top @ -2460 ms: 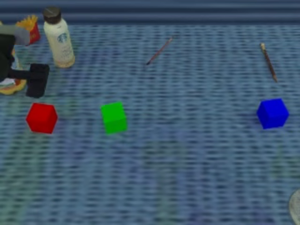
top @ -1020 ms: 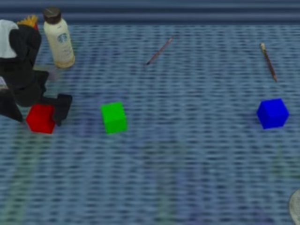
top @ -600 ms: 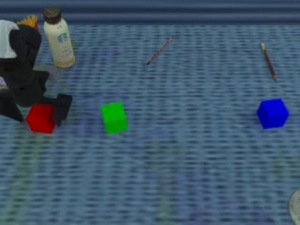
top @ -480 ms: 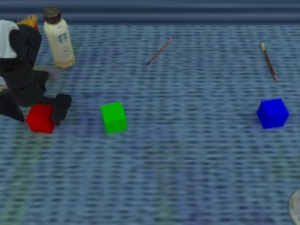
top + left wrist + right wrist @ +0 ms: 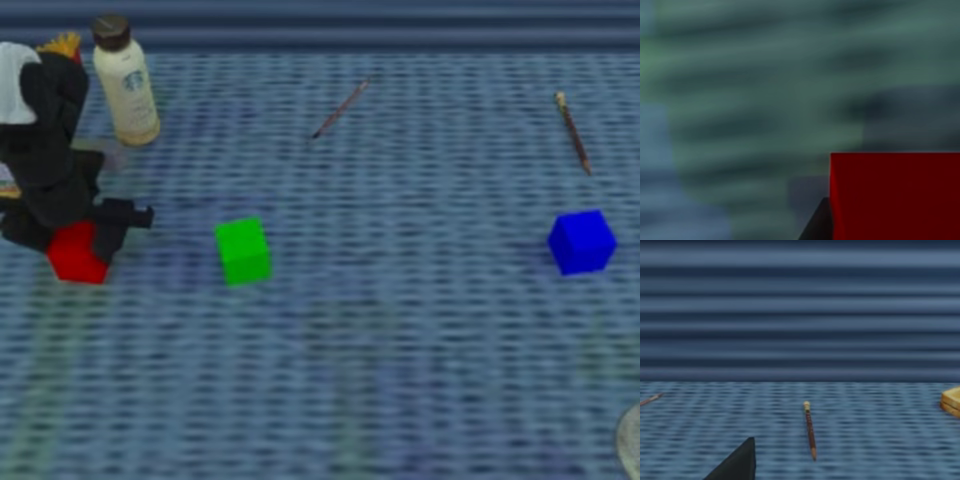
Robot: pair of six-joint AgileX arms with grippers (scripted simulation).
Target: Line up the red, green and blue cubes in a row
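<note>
**Kid:** Looking at the big blue table [image 5: 400, 380], it seems like a woven cloth, all bumpy lines. What is the black arm doing?

**Grown-up:** That is the left gripper [image 5: 88, 232], at the table's left side. Its fingers are pinched in on the red cube [image 5: 76, 256], one on each side. I think it is about to lift it.

**Kid:** How should it do that well?

**Grown-up:** I would say lift it straight up, hold it tight, and not bump the coffee bottle [image 5: 125, 82] just behind. Then set it down flat near the green cube [image 5: 244, 251], so a row can start.

**Kid:** Where are the other cubes?

**Grown-up:** Green sits near the red one, a bit to its right. The blue cube [image 5: 581, 241] is well apart, at the table's right side. So the row is not made yet.

**Kid:** What are they like?

**Grown-up:** Plain blocks, same size, smooth flat faces, sharp corners. They look easy to pinch. The bottle is creamy, round and tall, with a dark cap.

**Kid:** And the thin things?

**Grown-up:** A brown pencil [image 5: 573, 132] lies at the far right, and a skinny stick [image 5: 340, 108] near the middle. Behind the arm peeks a carton of fries [image 5: 62, 45].

**Kid:** And the right gripper [image 5: 735, 462]?

**Grown-up:** Only a dark tip shows in its own camera. I cannot tell how it stands.
</note>
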